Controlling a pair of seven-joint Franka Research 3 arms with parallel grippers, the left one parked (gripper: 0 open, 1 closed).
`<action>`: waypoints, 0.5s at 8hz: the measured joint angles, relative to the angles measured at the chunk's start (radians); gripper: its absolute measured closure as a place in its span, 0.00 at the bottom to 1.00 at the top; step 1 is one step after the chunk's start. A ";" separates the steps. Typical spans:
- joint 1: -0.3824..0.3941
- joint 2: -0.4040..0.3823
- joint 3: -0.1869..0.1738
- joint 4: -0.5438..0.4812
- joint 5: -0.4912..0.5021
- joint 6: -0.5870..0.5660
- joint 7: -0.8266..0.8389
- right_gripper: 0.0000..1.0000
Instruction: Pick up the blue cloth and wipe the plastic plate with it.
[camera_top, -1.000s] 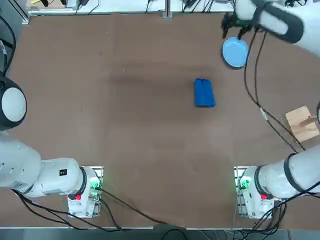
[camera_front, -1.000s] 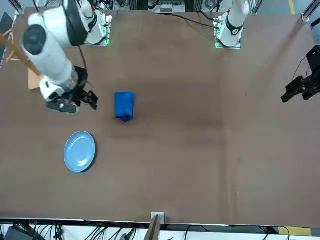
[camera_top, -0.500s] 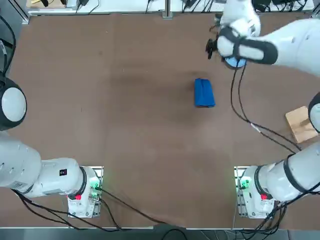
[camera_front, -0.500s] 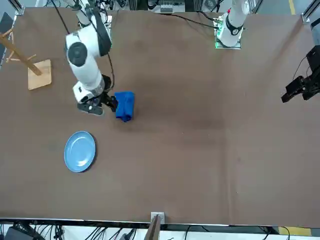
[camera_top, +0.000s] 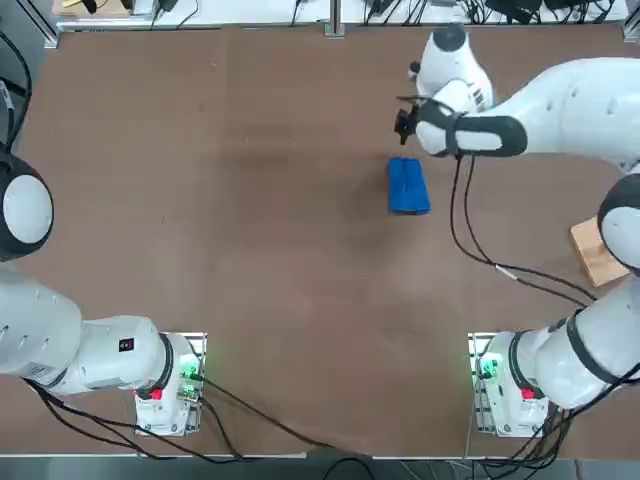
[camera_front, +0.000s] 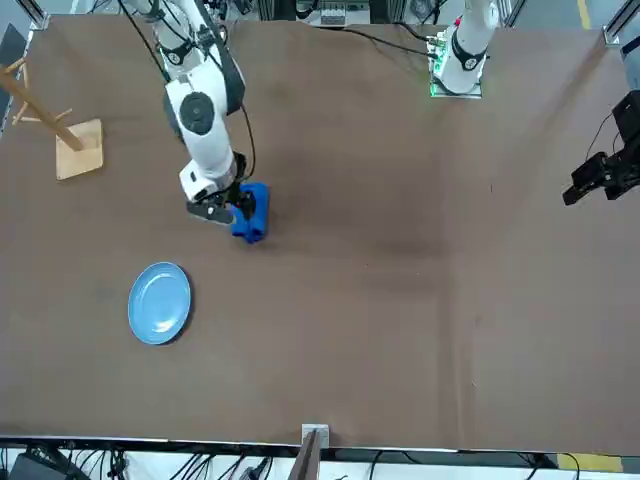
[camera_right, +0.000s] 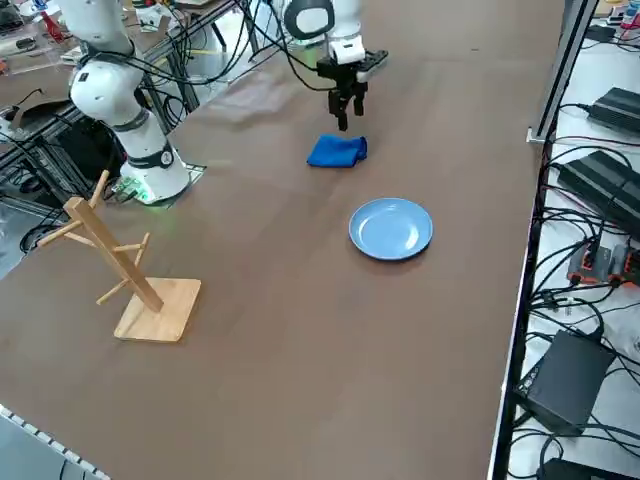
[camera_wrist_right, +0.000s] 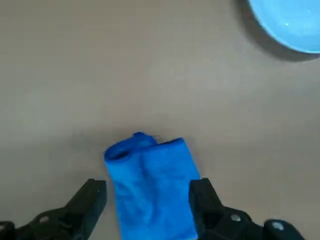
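Two fingers (camera_wrist_right: 85, 202) of right gripper (camera_wrist_right: 147, 200) spread wide, empty, hovering above cloth (camera_wrist_right: 150, 185), straddling it, not touching. Cloth (camera_top: 408, 186) flat on table (camera_top: 250, 200), mid-right in top view. Plate (camera_right: 391, 228) near cloth (camera_right: 337, 151), apart from it. Wooden rack (camera_right: 120, 262) well apart.

A broad brown table (camera_top: 250, 200) carries three loose items. A folded blue cloth (camera_top: 408, 186) lies right of centre in the overhead view; from it, a plastic plate (camera_front: 160, 303), seen in the front view, rests flat towards one o'clock near the far edge, and a wooden peg stand (camera_right: 125, 272) sits at four o'clock by the right edge.
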 joint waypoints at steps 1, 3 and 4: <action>0.013 0.029 0.000 -0.003 -0.031 0.023 0.021 0.00; 0.014 0.069 -0.002 -0.015 -0.052 0.082 0.026 0.00; 0.016 0.078 -0.002 -0.026 -0.052 0.104 0.029 0.00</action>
